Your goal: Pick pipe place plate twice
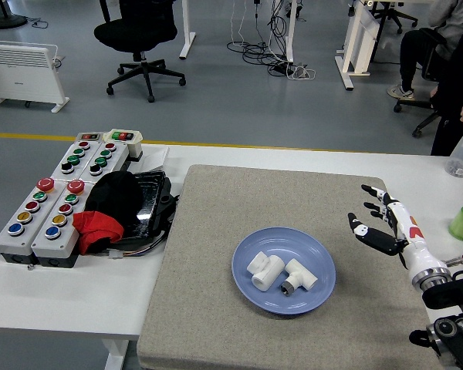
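Where they lie side by side, two white pipe tees (284, 276) on blue plate (251, 294).

Two pipe fittings (282, 277) on blue plate (251, 291), right hand (392, 223) spread empty

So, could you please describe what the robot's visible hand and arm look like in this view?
Only the right hand shows. It is white with black fingertips and joints and has an orange-red marking on its back. A silver metal cuff joins it to a black arm, whose lower part has round fittings, near the picture's corner. The left arm is out of view.
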